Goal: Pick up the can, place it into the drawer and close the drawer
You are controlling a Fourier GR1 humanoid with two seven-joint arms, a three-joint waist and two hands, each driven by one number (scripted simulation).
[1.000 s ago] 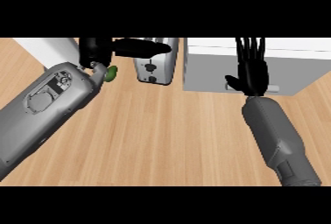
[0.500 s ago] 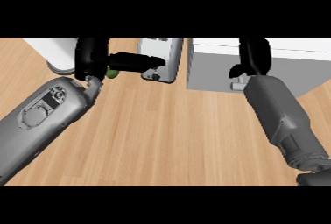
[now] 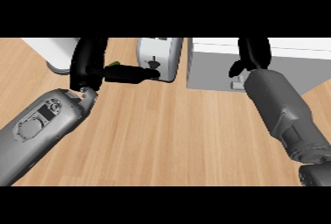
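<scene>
Hiding can (image 3: 114, 64) | left hand (image 3: 97, 70) open over it | fingertips cropped

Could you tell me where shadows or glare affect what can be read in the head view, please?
Head view: even light, no glare; the left hand hides nearly all of the green can; the toaster shows soft highlights; the right hand is cut off.

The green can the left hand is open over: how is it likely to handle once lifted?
Probably rigid and light: the left hand hides most of the can. If its sides are round and smooth, it may slip, or roll if laid sideways.
</scene>
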